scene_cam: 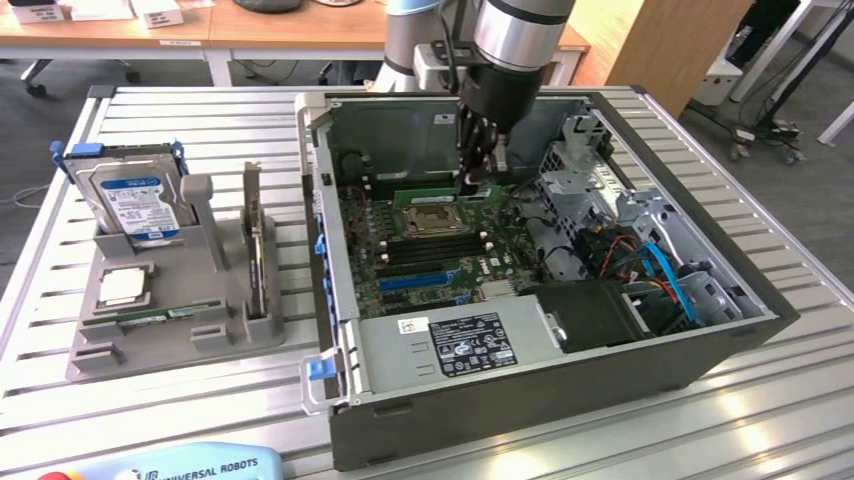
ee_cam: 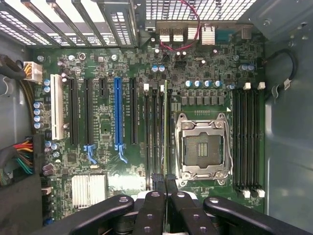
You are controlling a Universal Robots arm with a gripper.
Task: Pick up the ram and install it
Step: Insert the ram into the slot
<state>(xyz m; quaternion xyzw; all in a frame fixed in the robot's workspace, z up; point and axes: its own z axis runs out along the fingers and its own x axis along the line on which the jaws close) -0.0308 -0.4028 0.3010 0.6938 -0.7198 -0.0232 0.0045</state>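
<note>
The ram is a thin green stick held on edge inside the open computer case, several centimetres above the motherboard. My gripper reaches down into the case and is shut on it between its middle and one end. In the wrist view the ram shows edge-on as a narrow line running from my gripper along the black memory slots beside the processor socket. It is not seated in a slot but well clear above them.
A grey holder at the exterior view's left carries a blue-labelled hard drive, a small square processor chip and an upright card. Inside the case are the power supply, a drive cage and blue cables.
</note>
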